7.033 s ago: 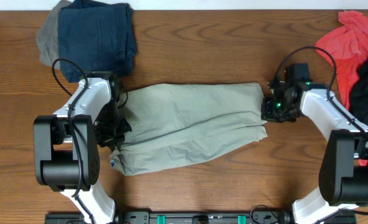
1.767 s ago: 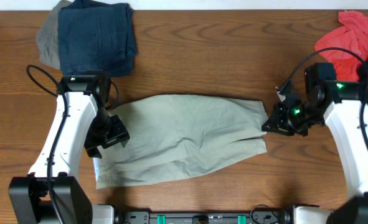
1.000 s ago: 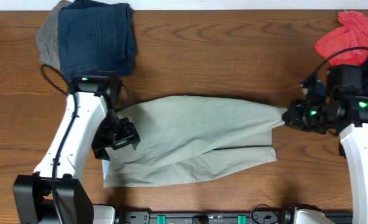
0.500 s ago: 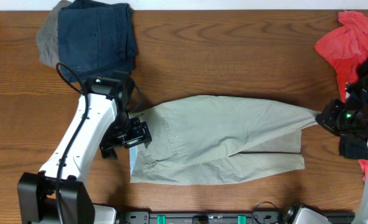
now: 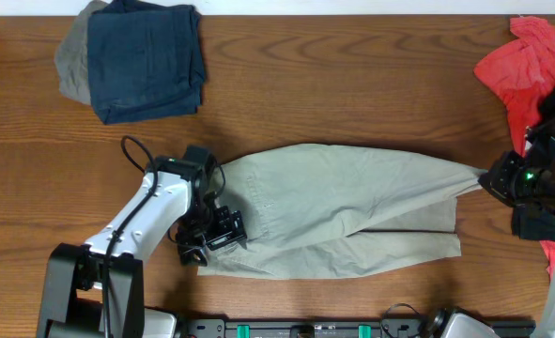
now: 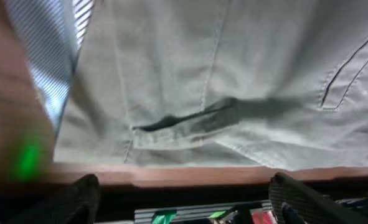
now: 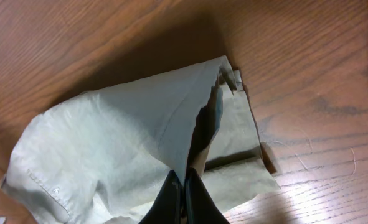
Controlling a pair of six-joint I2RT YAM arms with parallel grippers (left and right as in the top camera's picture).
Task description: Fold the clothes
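Woodgrain table [image 5: 352,94] carries the shorts [image 5: 333,202] centre-front; navy garment [image 5: 146,56] far-left, red shirt [image 5: 521,61] far-right. Right gripper [image 7: 182,183] pinches their lifted corner; left gripper [image 5: 211,242] hovers spread above the waistband.

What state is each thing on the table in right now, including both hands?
shorts: lying mostly flat, one corner lifted.
right hand: shut on that lifted corner.
left hand: open, above the shorts' other end.
navy garment: folded, apart from both hands.
red shirt: crumpled in a heap.
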